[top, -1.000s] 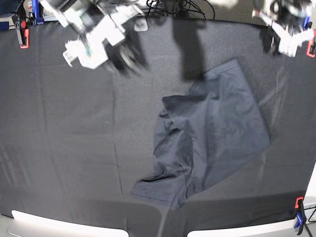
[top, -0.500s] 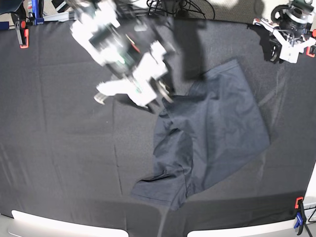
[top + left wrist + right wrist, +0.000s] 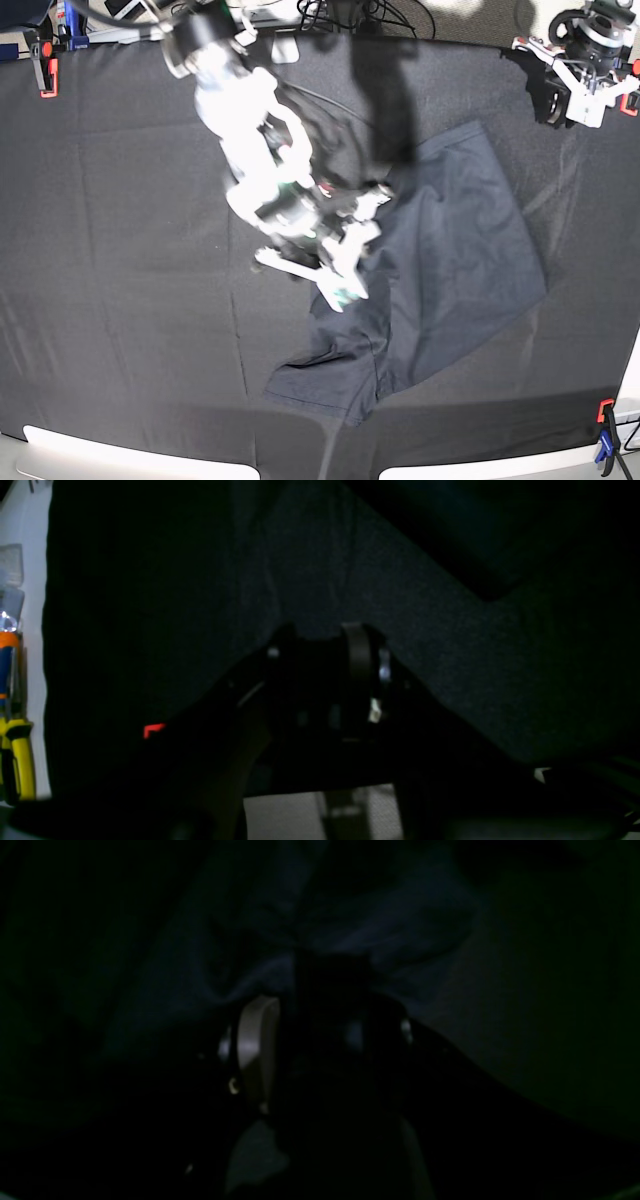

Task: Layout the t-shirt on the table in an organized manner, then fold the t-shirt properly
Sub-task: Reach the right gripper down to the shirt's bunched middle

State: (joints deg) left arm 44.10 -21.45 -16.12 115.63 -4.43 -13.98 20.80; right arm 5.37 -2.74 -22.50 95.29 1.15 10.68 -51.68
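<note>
Base view shows right gripper [image 3: 342, 285] low over the crumpled t-shirt [image 3: 450, 270], right of centre on the table [image 3: 130, 300]; left gripper [image 3: 560, 95] parked at far corner. Left jaw part open, right jaw half open; cannot tell whether it is moving. Should pinch one layer at the bunched edge, then pull outward slowly.
</note>
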